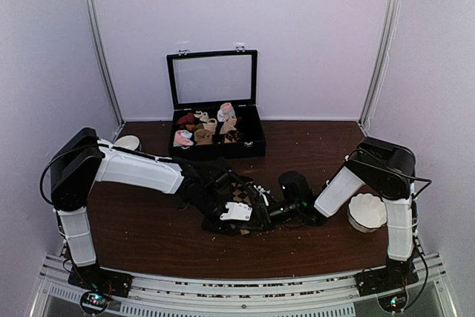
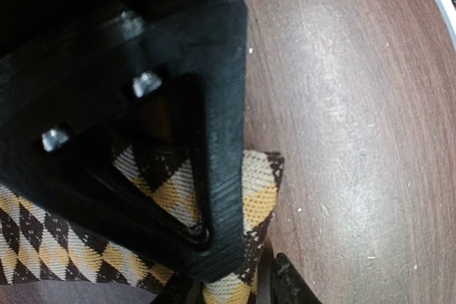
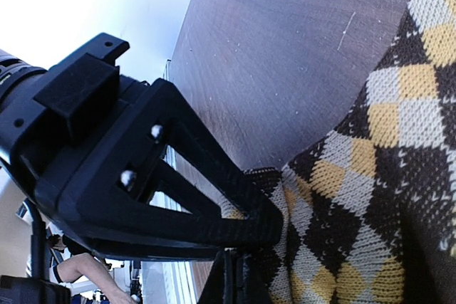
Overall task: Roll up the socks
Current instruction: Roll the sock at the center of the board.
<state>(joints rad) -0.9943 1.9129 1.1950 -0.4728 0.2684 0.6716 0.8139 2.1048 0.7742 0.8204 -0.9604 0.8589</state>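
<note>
The dark brown socks [image 1: 240, 196] with the tan argyle diamonds lie bunched on the table's middle, between the two arms. My left gripper [image 1: 239, 214] is shut on an edge of the socks [image 2: 260, 190]; in the left wrist view the fabric is pinched between the fingers [image 2: 242, 275]. My right gripper [image 1: 264, 211] comes in from the right, and its fingers [image 3: 251, 253] are shut on a folded edge of the socks [image 3: 370, 176]. The two grippers are close together, low on the table. Most of the socks are hidden under them in the top view.
An open black case [image 1: 215, 135] with several small sock rolls stands at the back centre. A white bowl [image 1: 367, 211] sits by the right arm's base. A white cup [image 1: 128, 142] is at the back left. Brown wooden table [image 1: 148, 228].
</note>
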